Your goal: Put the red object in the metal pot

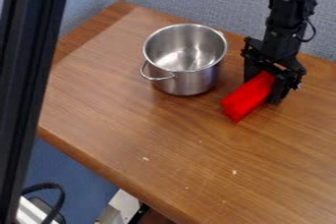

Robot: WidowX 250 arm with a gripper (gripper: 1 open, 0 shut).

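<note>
The red object (245, 101), a bright red elongated block, lies tilted on the wooden table to the right of the metal pot (184, 59). The pot is shiny, round and empty, with a small loop handle on its near-left side. My gripper (266, 81) comes down from above on a black arm and is shut on the block's far end, its dark fingers (249, 71) pressed against the block's sides. The block's near end sticks out toward the front. A small gap separates the block from the pot.
The brown wooden table (144, 130) ends in an edge along the front left, with floor and cables below. A dark upright post (27, 81) fills the left foreground. A blue wall runs behind the table.
</note>
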